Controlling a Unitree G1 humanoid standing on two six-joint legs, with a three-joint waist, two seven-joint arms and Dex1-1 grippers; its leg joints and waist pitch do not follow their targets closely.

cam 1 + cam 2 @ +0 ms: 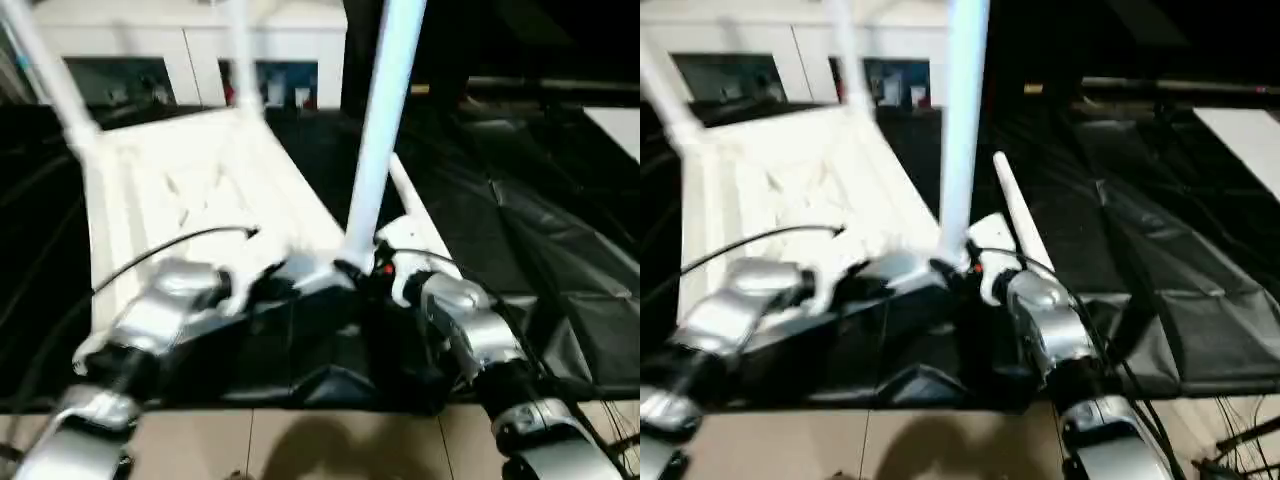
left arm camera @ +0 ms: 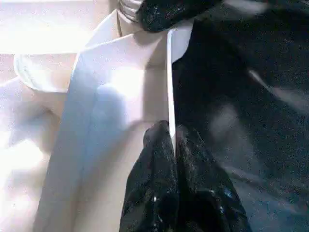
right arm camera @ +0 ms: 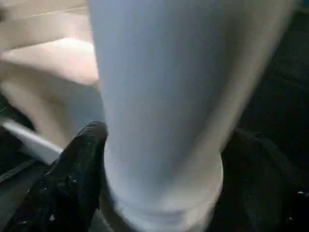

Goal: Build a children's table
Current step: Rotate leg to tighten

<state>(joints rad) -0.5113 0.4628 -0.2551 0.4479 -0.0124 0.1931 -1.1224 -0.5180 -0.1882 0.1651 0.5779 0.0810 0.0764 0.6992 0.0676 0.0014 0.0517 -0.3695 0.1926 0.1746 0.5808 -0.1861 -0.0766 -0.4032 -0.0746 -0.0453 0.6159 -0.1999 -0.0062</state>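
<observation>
Now the tabletop (image 1: 190, 200) lies upside down on my black-sheeted bench (image 1: 540, 240), ribs up. My left jaws (image 2: 172, 140) are pinched shut on its thin near rim. One leg (image 1: 385, 120) stands upright in the near corner socket, and my right jaws (image 3: 161, 193) sit either side of its base, a black finger (image 3: 77, 174) close against it; whether they grip, I cannot tell. Another leg (image 1: 1015, 215) lies just beside the tabletop.

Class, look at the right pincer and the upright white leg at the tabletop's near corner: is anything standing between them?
Nothing visible. The right pincer straddles the long white tapered tube leg, one black finger on each side of its base, where it meets the white plastic ribbed tabletop.
</observation>
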